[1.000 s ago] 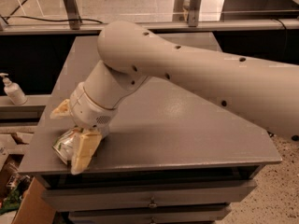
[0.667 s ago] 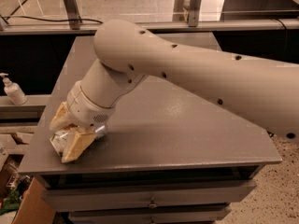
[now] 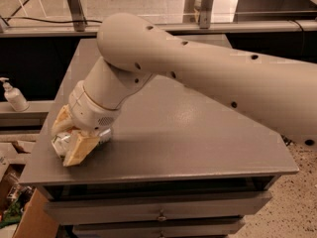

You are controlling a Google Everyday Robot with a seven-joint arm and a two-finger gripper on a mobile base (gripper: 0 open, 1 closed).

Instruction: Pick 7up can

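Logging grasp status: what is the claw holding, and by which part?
The claw, low at the table's near corner, appears to clamp the 7up can across its side.

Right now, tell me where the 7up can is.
Camera view, lower left: the 7up can is on the near-left corner of the table, at the gripper.

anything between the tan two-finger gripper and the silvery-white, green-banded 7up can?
Nothing. In the camera view the gripper is set around the 7up can at the front-left corner of the grey table, with no gap showing.

One camera, perhaps head-mounted, looking down close, tool [image 3: 68, 144] at table's [image 3: 198, 133] near-left corner
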